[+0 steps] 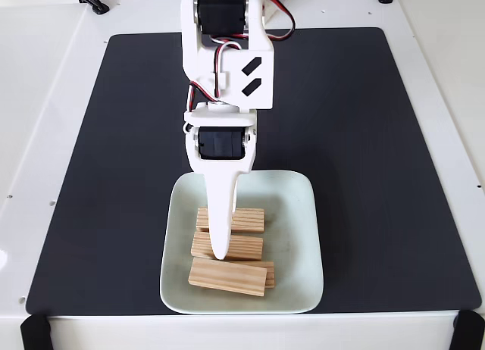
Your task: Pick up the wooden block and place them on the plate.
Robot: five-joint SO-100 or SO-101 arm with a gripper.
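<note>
Several wooden blocks lie side by side on the pale plate (299, 236) near the front of the black mat: a far one (246, 220), a middle one (242, 248) and a near one (227, 278). The near one looks as if it overlaps another block's end (270, 273). My white gripper (218, 251) points down over the plate, its tip at the middle block's left part. One white finger (220, 214) faces the camera and hides the other, so the jaw opening is not visible. I cannot tell whether the tip touches the block.
The black mat (364, 138) covers most of the white table, with bare mat left, right and behind the plate. The arm's body (227, 54) rises from the mat's far middle. Black clamps sit at the table's near corners (34, 331).
</note>
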